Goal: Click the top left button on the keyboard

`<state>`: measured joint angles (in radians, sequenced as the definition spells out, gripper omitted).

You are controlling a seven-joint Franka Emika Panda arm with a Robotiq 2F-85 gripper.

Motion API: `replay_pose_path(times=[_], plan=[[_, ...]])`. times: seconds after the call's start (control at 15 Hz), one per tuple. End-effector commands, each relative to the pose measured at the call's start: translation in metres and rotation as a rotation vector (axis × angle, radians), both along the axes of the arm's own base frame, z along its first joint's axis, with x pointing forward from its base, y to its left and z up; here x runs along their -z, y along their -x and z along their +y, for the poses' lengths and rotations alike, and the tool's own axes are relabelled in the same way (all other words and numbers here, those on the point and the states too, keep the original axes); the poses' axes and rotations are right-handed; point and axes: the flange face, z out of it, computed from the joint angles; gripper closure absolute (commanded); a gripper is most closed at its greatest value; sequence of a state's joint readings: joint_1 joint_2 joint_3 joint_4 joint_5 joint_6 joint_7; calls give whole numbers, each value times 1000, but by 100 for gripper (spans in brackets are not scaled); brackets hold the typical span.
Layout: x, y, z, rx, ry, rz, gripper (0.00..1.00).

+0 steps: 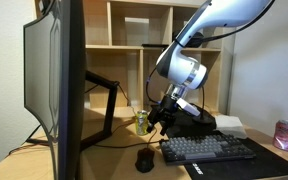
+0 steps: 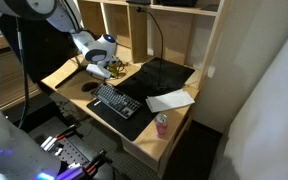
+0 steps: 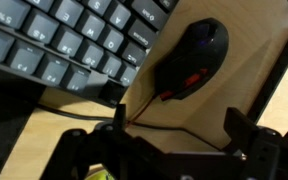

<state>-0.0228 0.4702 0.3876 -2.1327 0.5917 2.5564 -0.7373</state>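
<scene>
The wooden counter [image 2: 66, 72] carries all the items. In an exterior view, a dark monitor [image 1: 54, 80] fills the left of the frame. The white arm [image 1: 199, 45] enters from the upper right and bends down toward the centre.

The keyboard [image 1: 209, 148] lies flat on the counter at the lower right of that view. In the wrist view it occupies the upper left [image 3: 54, 40]. The top left button can be singled out among the keys in the wrist view.

The tool [image 1: 164, 117] hangs above the counter just beyond the keyboard's left end in the frame, not touching it. In the wrist view its fingers [image 3: 74, 150] are spread wide apart, with nothing between them.

The black mouse [image 3: 194, 55] sits just beside the keyboard's short edge and shows a red glow. A pink can [image 1: 285, 135] stands at the far right.
</scene>
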Motion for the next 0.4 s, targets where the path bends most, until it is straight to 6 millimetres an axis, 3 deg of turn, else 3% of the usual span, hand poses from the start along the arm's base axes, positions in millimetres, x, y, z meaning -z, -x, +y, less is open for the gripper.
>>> replay_pose_path(times=[0.0,0.33], plan=[[-45,4,-4,-36,-5,-22,0],[-54,-3,-1,-28,-8,-12,0]])
